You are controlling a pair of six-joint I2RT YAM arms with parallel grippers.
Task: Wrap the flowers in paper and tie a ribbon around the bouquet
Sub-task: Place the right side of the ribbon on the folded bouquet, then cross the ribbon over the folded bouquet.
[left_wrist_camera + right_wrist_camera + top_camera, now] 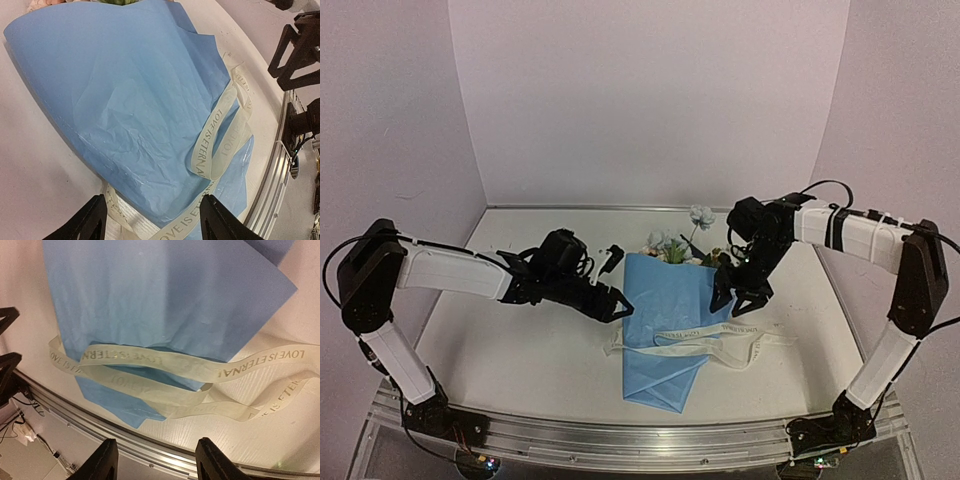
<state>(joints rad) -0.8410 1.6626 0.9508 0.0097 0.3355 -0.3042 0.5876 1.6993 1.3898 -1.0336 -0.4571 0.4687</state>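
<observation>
Bouquet (665,315) lies flat, flowers (672,243) far, narrow end near

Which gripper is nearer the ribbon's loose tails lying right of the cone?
Right. The right gripper hangs just beyond the ribbon tails; the left gripper sits across the bouquet, at its left edge.

1. Table (510,350): white matte top, reaching from the near edge to the far panels
2. Rail (620,438): ribbed aluminium profile running left to right along the near table edge
3. Back wall (650,100): plain pale panel, upright at the far edge
4. Left wall (380,120) and right wall (910,110): plain pale panels flanking the table
5. Light: soft and even, shadows faint
</observation>
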